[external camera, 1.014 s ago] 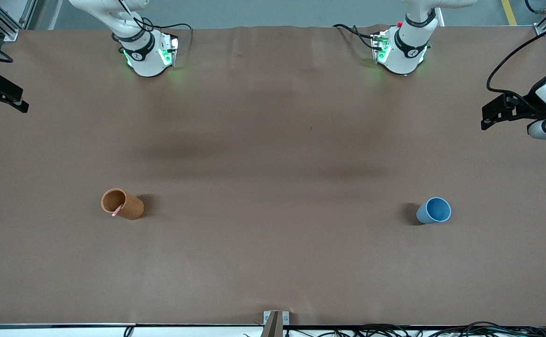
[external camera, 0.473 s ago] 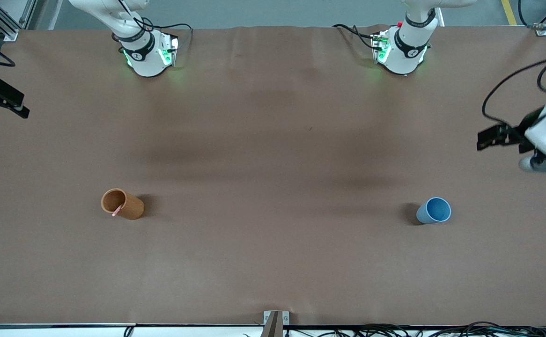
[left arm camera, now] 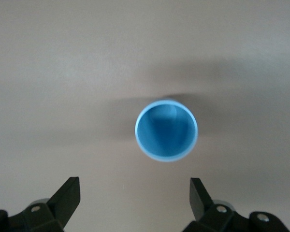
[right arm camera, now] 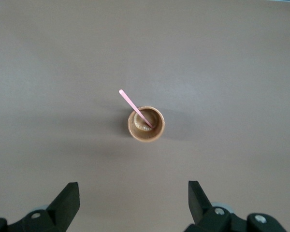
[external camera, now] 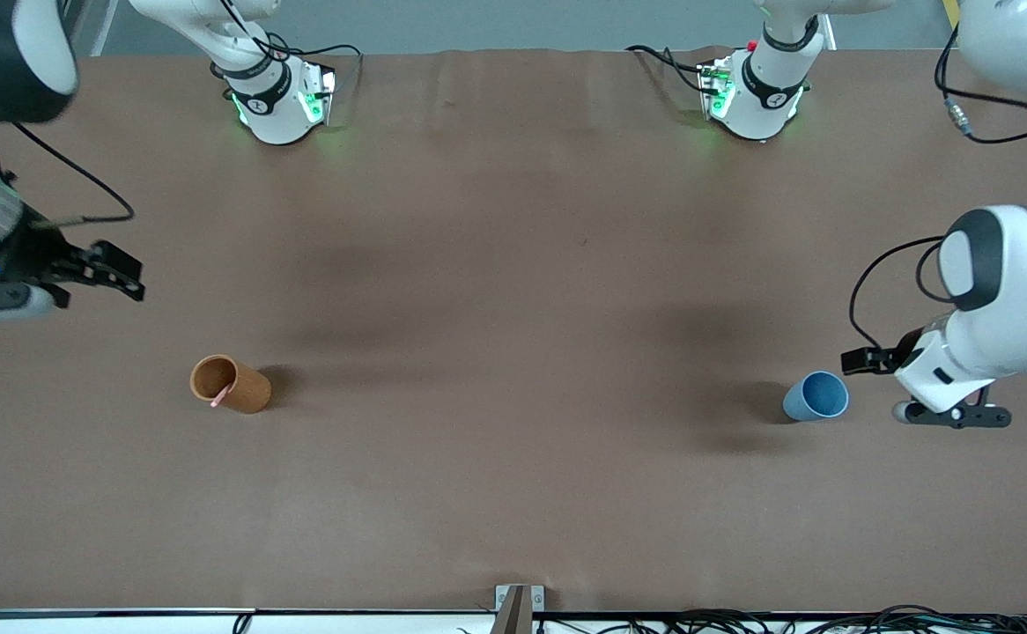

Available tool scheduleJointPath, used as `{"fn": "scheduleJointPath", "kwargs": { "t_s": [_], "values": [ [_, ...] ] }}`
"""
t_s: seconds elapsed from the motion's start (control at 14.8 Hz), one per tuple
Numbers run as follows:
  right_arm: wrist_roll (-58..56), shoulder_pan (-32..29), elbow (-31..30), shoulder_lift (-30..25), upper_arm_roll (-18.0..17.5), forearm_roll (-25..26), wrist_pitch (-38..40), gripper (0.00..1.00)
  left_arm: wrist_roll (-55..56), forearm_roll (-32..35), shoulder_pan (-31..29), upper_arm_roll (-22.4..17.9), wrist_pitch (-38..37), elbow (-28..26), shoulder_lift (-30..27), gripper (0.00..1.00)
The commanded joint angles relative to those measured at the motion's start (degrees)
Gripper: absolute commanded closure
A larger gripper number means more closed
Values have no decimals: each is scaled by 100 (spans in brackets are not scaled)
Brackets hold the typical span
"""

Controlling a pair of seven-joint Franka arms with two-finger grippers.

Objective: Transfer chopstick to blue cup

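Note:
One pale-pink chopstick (external camera: 220, 396) leans in the upright orange-brown cup (external camera: 230, 384) and sticks out past its rim; it also shows in the right wrist view (right arm camera: 132, 104), in the cup (right arm camera: 146, 124). The blue cup (external camera: 816, 395) stands upright and empty toward the left arm's end; the left wrist view looks straight into it (left arm camera: 166, 130). My left gripper (external camera: 866, 360) is open and empty, over the table just beside the blue cup (left arm camera: 134, 194). My right gripper (external camera: 129, 275) is open and empty, over the table beside the orange-brown cup, apart from it (right arm camera: 133, 195).
The brown table cover (external camera: 513, 291) is bare between the two cups. Both arm bases (external camera: 280, 97) (external camera: 756, 92) stand at the edge farthest from the front camera. A small metal bracket (external camera: 519, 600) sits at the nearest edge.
Both arms have swung in from the table's ends. The left gripper has come down close beside the blue cup. The right gripper has moved toward the orange-brown cup. The cups have not moved.

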State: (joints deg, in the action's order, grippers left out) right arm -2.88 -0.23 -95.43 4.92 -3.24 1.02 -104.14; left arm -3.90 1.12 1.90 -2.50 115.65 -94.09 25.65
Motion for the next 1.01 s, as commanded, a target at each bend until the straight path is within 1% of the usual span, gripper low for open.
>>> {"fn": "scheduleJointPath", "kwargs": {
  "t_s": [0.0,0.14,0.2,0.27,0.34,0.41,0.47,0.54,0.68,0.74,0.95],
  "values": [
    [24,6,-318,227,-159,258,-553,2,-93,-86,-40,-32,641,-144,352,0],
    [33,-12,-292,596,-238,372,-930,4,-93,-86,-76,-32,1045,-433,423,0],
    [24,-3,-266,807,-247,477,-1141,6,-85,-86,-76,-32,1274,-591,458,3],
    [33,-12,-170,1052,-247,504,-1300,8,-15,-86,-84,-23,1441,-654,528,29],
    [24,-12,31,1325,-247,504,-1389,8,-6,-95,-76,-32,1504,-654,590,61],
    [33,-3,373,1623,-256,495,-1381,8,-5,-86,-76,-23,1522,-654,643,85],
    [-2,-3,646,1896,-256,495,-1337,8,-32,-86,-76,-23,1522,-654,669,94],
    [-2,-3,701,2020,-256,495,-1337,9,-93,-86,-76,-23,1522,-654,661,99],
    [-2,14,710,2083,-256,495,-1354,12,-93,-86,-76,-32,1513,-637,652,100],
    [-11,14,745,2153,-256,495,-1346,16,-93,-86,-67,-23,1505,-619,643,100],
    [-28,23,693,2206,-309,487,-1346,34,-93,-77,-32,-14,1469,-584,573,100]
  ]
}}
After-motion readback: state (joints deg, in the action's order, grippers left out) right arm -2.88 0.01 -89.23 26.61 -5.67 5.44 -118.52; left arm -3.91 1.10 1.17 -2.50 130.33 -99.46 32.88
